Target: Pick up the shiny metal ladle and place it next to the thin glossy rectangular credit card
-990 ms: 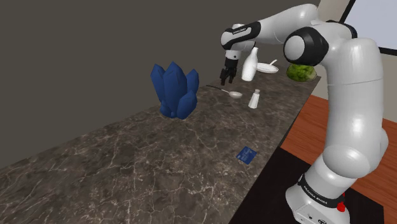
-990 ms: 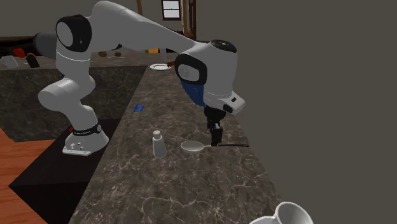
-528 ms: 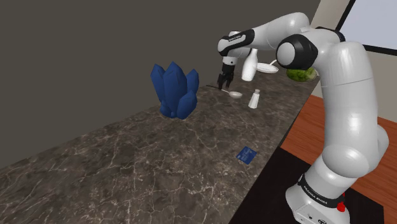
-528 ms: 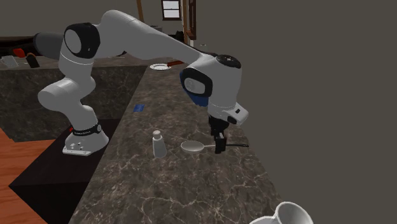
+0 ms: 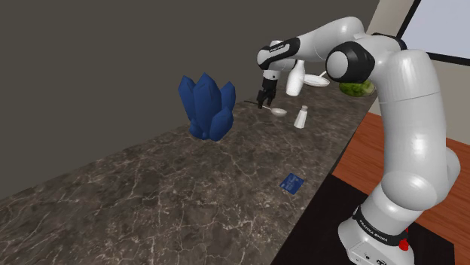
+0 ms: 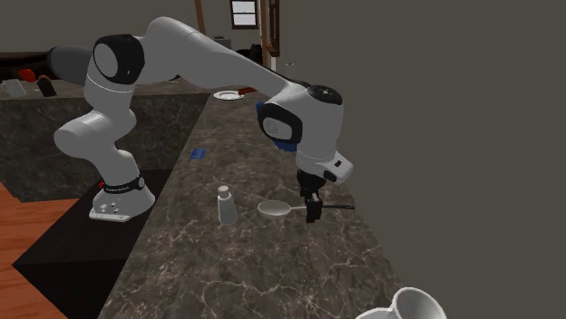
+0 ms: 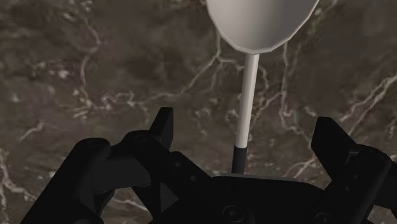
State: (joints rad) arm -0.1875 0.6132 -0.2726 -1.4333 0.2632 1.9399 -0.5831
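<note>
The ladle lies flat on the dark marble counter [image 5: 151, 196], its pale bowl [image 5: 279, 111] [image 6: 274, 208] toward the counter's open edge and its thin handle [image 7: 245, 95] running toward the wall. My gripper [image 5: 262, 103] [image 6: 313, 214] [image 7: 247, 130] is low over the handle, pointing straight down. It is open: the two black fingers straddle the handle with a gap on each side, not touching it. The credit card [image 5: 292, 181] [image 6: 197, 154] is a small blue rectangle near the counter's front edge, well away from the ladle.
A blue crystal cluster [image 5: 207, 105] stands by the wall beside the ladle. A white shaker [image 5: 301, 117] [image 6: 227, 206] is close to the ladle's bowl. A white bottle [image 5: 295, 77], a plate [image 5: 318, 80] and a green object [image 5: 356, 85] sit further along. A white jug [image 6: 408, 305] stands at the counter's end.
The gripper has come down over the ladle's handle and shifted slightly toward the wall; in the last half second it barely moved. The ladle has not moved.
</note>
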